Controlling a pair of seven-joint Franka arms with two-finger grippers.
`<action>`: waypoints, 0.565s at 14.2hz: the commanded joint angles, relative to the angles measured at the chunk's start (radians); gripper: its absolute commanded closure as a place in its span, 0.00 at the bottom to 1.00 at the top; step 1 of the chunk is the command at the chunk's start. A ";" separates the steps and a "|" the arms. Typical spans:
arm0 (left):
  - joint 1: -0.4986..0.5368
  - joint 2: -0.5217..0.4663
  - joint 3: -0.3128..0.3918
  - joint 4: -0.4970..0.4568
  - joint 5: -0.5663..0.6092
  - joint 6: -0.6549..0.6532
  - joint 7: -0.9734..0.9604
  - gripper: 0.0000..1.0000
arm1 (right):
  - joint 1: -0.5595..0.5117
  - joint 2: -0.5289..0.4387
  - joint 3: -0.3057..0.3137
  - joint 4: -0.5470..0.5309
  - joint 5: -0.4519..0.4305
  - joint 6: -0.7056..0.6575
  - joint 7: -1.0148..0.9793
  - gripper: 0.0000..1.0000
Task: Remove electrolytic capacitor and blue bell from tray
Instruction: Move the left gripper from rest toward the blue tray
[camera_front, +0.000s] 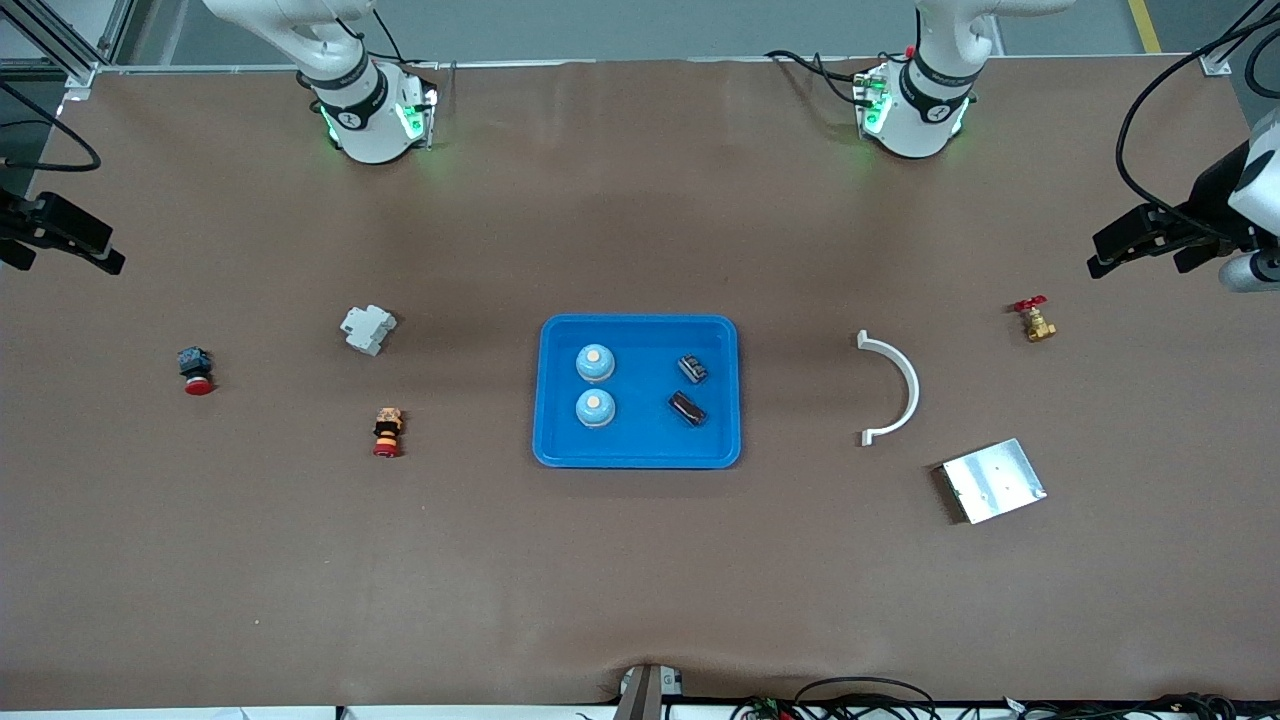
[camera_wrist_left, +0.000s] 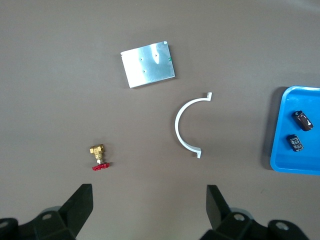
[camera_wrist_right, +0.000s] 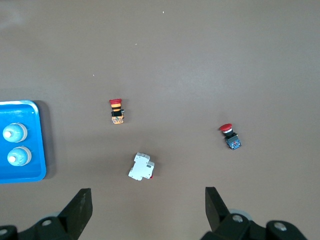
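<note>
A blue tray (camera_front: 640, 322) lies at the table's middle. In it stand two light-blue bells (camera_front: 595, 363) (camera_front: 594, 408) on the right arm's end, and two black capacitors (camera_front: 692, 369) (camera_front: 687, 408) on the left arm's end. The left wrist view shows the capacitors (camera_wrist_left: 303, 120) in the tray (camera_wrist_left: 280, 150); the right wrist view shows the bells (camera_wrist_right: 14, 133) in the tray (camera_wrist_right: 40, 145). My left gripper (camera_front: 1140, 262) (camera_wrist_left: 150, 202) hangs open and empty over the left arm's end of the table. Over the right arm's end hangs my right gripper (camera_front: 65, 262) (camera_wrist_right: 148, 205), open and empty too.
Toward the right arm's end lie a white circuit breaker (camera_front: 368, 328), a red button on a blue base (camera_front: 196, 370) and a red-and-yellow button (camera_front: 387, 432). Toward the left arm's end lie a white curved bracket (camera_front: 895, 385), a metal plate (camera_front: 993, 480) and a brass valve (camera_front: 1035, 320).
</note>
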 joint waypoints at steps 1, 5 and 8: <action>0.002 0.007 -0.002 0.022 -0.012 -0.026 0.010 0.00 | 0.000 -0.038 0.004 -0.036 -0.029 0.001 0.011 0.00; -0.001 0.007 -0.004 0.030 -0.012 -0.026 0.006 0.00 | -0.002 -0.041 0.005 -0.036 -0.038 0.002 0.011 0.00; 0.004 0.007 -0.021 0.030 -0.020 -0.026 0.003 0.00 | -0.002 -0.042 0.005 -0.037 -0.034 0.001 0.012 0.00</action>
